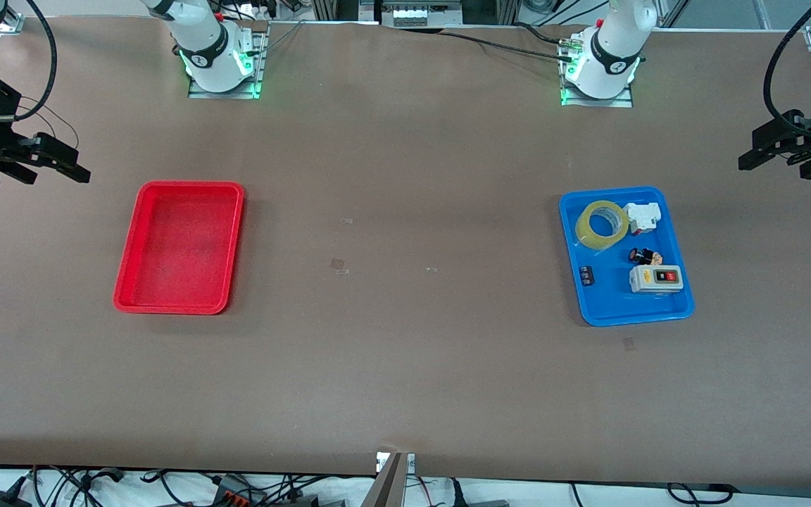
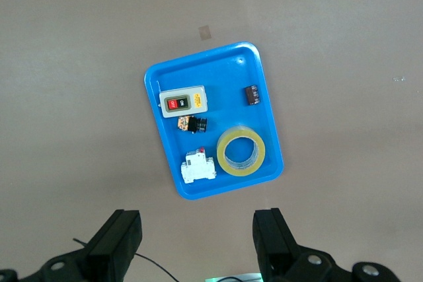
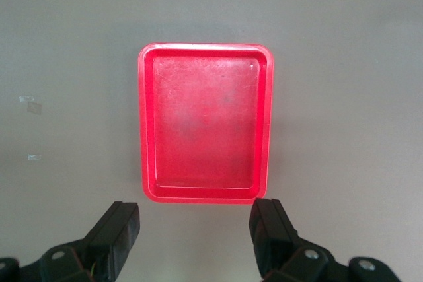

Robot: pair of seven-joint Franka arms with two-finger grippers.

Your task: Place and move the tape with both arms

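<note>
**Reporter:** Front view first: where does the roll sit on the brown worktop (image 1: 405, 366)?

**Robot:** My tape (image 1: 602, 224), a translucent yellow ring, lies flat in the blue tray (image 1: 687, 306) toward my left arm's end of the worktop. It fills the tray corner farthest from the front camera, on the side facing the middle of the worktop. Just beside it, toward the worktop's end, is a white circuit breaker (image 1: 643, 217). Nearer the camera lie a small push button with a red cap (image 1: 642, 255), a white switch box with red and black buttons (image 1: 656, 278) and a little dark terminal block (image 1: 588, 274). Nothing of mine touches any of them.

**Reporter:** And your tools?

**Robot:** My left tool (image 1: 778, 160) hangs in the air over bare worktop at that same end, well apart from the blue tray, its fingers spread wide on nothing. My left wrist view looks down between those fingers (image 2: 274, 239) onto the tray and the roll. My right tool (image 1: 53, 163) waits over the other end, fingers likewise apart and carrying nothing. Near it on the worktop is a red tray (image 1: 126, 299), which my right wrist view shows with nothing in it.
</note>
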